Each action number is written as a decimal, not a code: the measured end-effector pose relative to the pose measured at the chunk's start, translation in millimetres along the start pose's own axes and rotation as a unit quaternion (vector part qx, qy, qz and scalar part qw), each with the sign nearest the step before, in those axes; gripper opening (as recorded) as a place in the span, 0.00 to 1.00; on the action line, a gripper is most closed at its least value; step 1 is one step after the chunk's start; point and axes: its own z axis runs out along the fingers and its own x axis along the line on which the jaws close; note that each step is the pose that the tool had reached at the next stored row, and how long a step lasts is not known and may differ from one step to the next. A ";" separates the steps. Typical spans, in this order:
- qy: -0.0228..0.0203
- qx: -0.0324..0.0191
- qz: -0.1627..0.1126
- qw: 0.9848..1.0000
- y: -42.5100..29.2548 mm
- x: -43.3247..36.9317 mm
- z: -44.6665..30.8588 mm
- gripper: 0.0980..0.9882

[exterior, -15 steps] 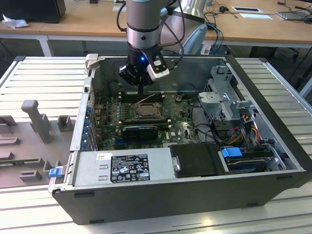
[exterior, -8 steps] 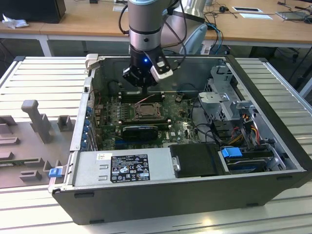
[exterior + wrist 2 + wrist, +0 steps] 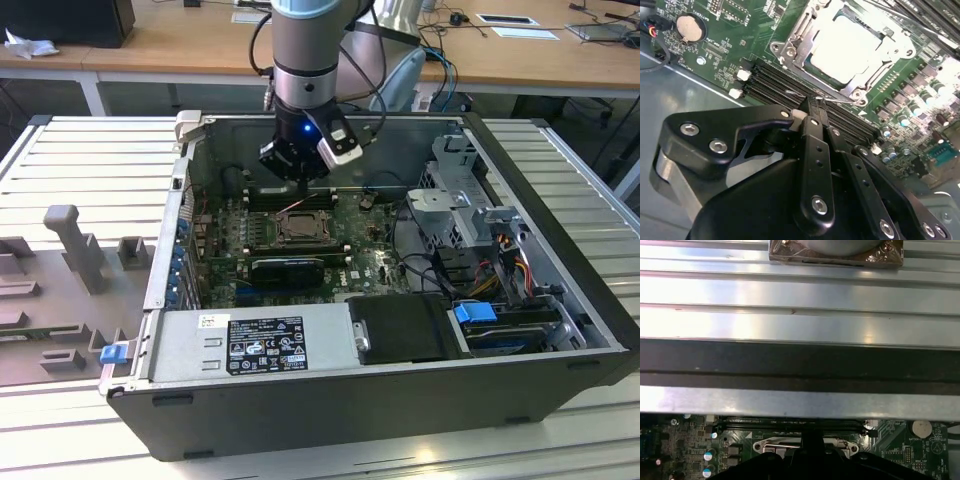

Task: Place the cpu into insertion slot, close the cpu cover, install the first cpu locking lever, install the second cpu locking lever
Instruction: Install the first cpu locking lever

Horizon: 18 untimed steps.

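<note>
Grey power-supply box (image 3: 255,342) inside the open computer case (image 3: 350,410), blue tab (image 3: 476,312) nearby, perhaps a drive latch.

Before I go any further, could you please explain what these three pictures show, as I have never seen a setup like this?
This is one robot arm with a gripper at its end, reaching into an open computer case that lies on a ribbed metal table. The exterior view comes from a camera off the arm; both wrist views come from cameras riding on the arm. Inside the case are a green circuit board, a square socket on it, and a grey power-supply box nearer the camera. In the second wrist view a silver chip sits in the socket, with a metal cover lying flat around it. The gripper's tip is at a thin wire lever beside the socket. Whether it holds anything, I cannot tell.
</note>
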 end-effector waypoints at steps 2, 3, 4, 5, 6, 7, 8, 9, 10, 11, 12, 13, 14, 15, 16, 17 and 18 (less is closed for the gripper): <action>-0.001 0.000 -0.003 1.000 0.1 -1.4 1.8 0.01; -0.001 0.000 -0.005 1.000 0.0 -3.0 3.6 0.01; -0.001 0.000 -0.005 1.000 0.0 -3.9 4.3 0.01; -0.001 0.000 -0.006 1.000 0.0 -5.9 4.8 0.01; 0.000 0.000 -0.008 1.000 -0.1 -9.3 6.2 0.01; 0.000 0.000 -0.010 1.000 -0.2 -11.2 7.7 0.01; 0.000 0.000 -0.011 1.000 -0.3 -11.9 8.4 0.01; 0.000 0.001 -0.014 1.000 -0.5 -12.6 10.0 0.01; 0.001 0.000 -0.018 1.000 -0.7 -12.8 11.4 0.01; 0.001 0.000 -0.019 1.000 -0.8 -12.7 12.3 0.01; 0.001 0.000 -0.020 1.000 -0.9 -12.7 13.2 0.01; 0.001 0.000 -0.020 1.000 -1.0 -12.7 14.2 0.01; 0.001 0.000 -0.021 1.000 -1.1 -12.7 14.9 0.01; 0.001 0.000 -0.021 1.000 -1.3 -12.6 16.7 0.01; 0.001 0.000 -0.021 1.000 -1.4 -12.6 17.7 0.01; 0.002 0.000 -0.021 1.000 -1.6 -12.5 19.7 0.01; 0.002 0.000 -0.021 1.000 -1.8 -12.5 21.6 0.01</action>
